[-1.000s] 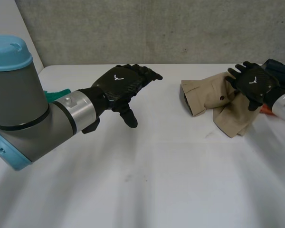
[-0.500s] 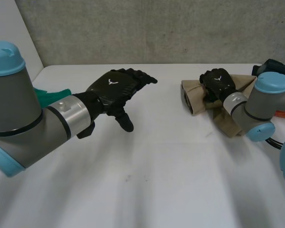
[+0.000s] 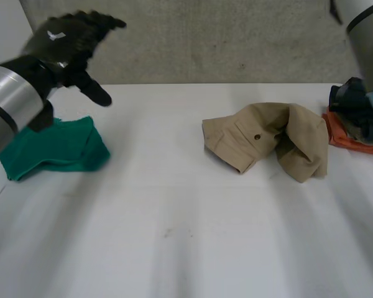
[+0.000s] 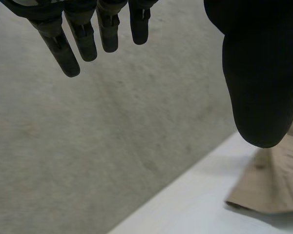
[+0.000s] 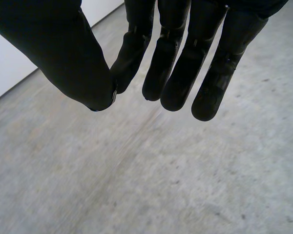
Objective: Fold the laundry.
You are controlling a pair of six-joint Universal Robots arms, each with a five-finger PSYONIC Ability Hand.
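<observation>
Left hand: The left hand point(image 3: 68, 37) was up high over the table's left side, with its fingers point(image 4: 88, 34) straight and spread wide. It held nothing.
Right hand: The right hand point(image 5: 176, 63) was lifted up too, with flat, open fingers facing the grey wall point(image 5: 185, 185). It was empty.
Tan pants: The tan pants point(image 3: 267, 139) lay in a bumpy heap on the white table point(image 3: 186, 236), a bit right of the middle. No hand touched them.
What changed: Half a second before, the right hand was on the tan pants. It had since let go and gone up, and the pants sat nearer the middle.
Other change: The left hand had swung up and away, so the green cloth point(image 3: 53, 149) showed more.
What it means: The pants looked ready to be spread out. No fold was made yet.
</observation>
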